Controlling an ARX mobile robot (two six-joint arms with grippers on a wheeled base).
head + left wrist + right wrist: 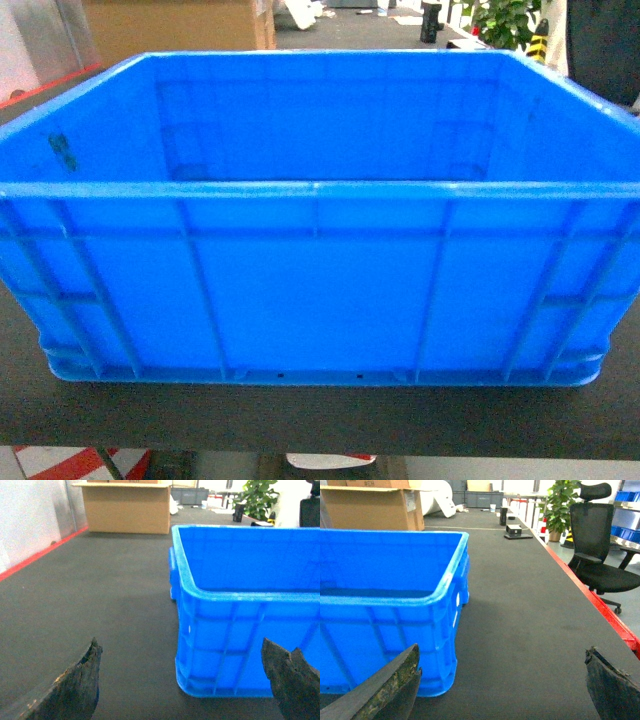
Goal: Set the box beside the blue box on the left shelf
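The box (315, 285) sits on the table (300, 420); behind the box, a carton (127, 507) left, plant (560, 500) and chair (597, 540) right

A bright-blue crate (390, 610) is seen resting on a dark table (520, 630), flanked by the two open grippers. A cardboard box (370, 507), potted plant (559, 505) and black office chair (597, 545) are pictured beyond.
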